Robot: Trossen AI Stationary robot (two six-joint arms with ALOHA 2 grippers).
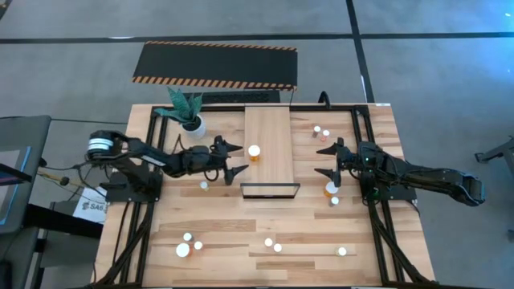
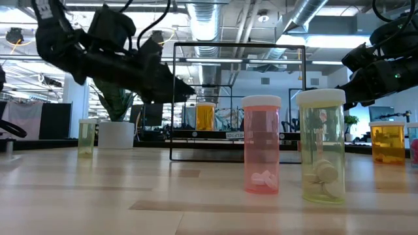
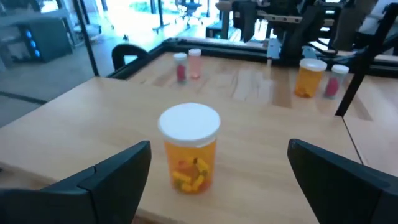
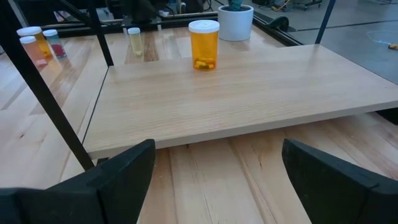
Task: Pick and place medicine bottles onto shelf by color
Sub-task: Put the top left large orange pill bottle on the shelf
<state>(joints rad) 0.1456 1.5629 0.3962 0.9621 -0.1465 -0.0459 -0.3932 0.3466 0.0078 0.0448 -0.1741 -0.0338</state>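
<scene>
The left gripper (image 1: 233,159) hovers with its fingers spread wide, just beside the left long edge of the shelf (image 1: 269,128). In the left wrist view, an orange bottle (image 3: 189,147) stands upright on the board ahead of the fingers, not touched by either. The right gripper (image 1: 329,160), equally spread and holding nothing, hangs off the shelf's right edge, facing across the board toward that same orange bottle (image 4: 204,45).

Nearest the low camera, a pink bottle (image 2: 261,144) and a yellowish bottle (image 2: 321,145) stand side by side on the tabletop (image 1: 233,233), partly blocking the dark frame (image 2: 237,101) at the shelf's short end behind them. Another orange bottle (image 1: 331,189) sits close under the right gripper, with a small white-capped one (image 1: 335,201) just beside it. A yellowish bottle (image 1: 204,185) stands near the left arm.

Farther back, two small bottles (image 1: 321,132) rest near the table's far right corner. A white pot with a green plant (image 1: 189,112) stands left of the shelf's far end, and beyond the table lies a black mat with striped orange edges (image 1: 215,63).
</scene>
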